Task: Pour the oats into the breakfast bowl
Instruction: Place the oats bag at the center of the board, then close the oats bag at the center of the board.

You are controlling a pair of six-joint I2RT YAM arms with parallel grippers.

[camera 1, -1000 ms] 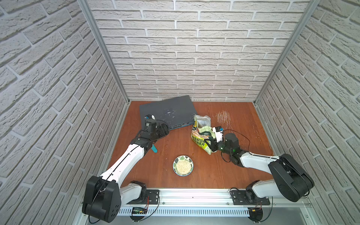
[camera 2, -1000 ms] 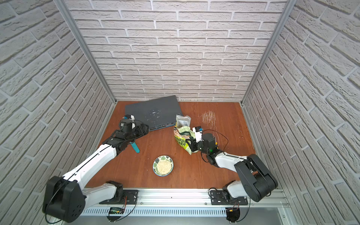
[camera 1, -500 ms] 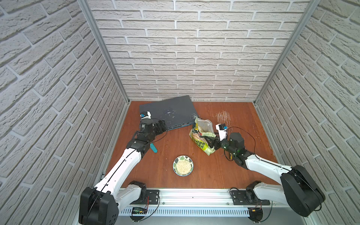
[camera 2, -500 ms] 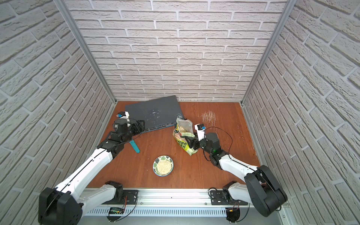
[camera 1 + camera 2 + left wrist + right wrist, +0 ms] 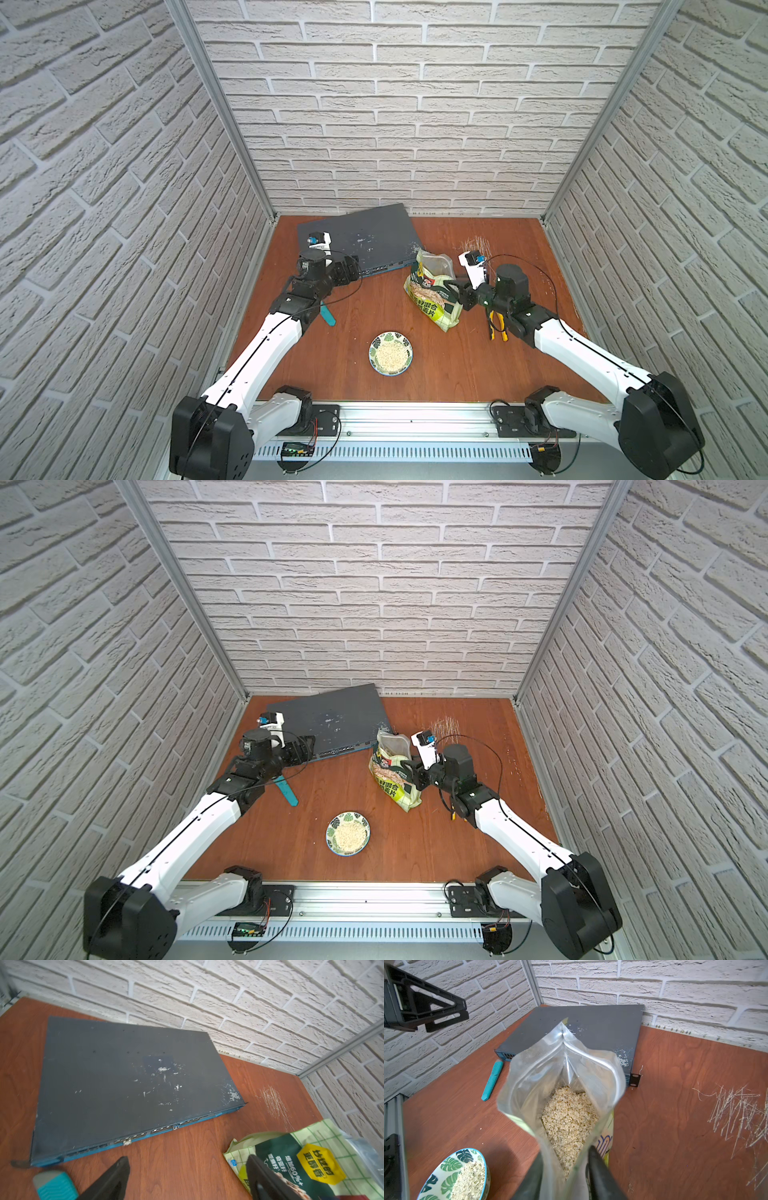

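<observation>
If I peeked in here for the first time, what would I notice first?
Probably the bright green checked oat pouch, standing open a little right of the middle, with the right claw pinching it. Next, the leafy breakfast bowl near the front, already holding oats. Behind them, a big dark flat box lies at the back.

The green-and-lime checked pouch point(image 5: 434, 297) is standing tilted just right of centre in both top views, with the silver-lined mouth at its upper end gaping open. Pale beige oats point(image 5: 569, 1118) are lying in a loose heap deep inside it, showing plainly in the right wrist view. The breakfast bowl point(image 5: 376, 343), white with dark green leaf prints and a thin blue rim, is sitting upright below and left of the pouch, apart from it. It is holding a flat mound of the same flakes.
</observation>
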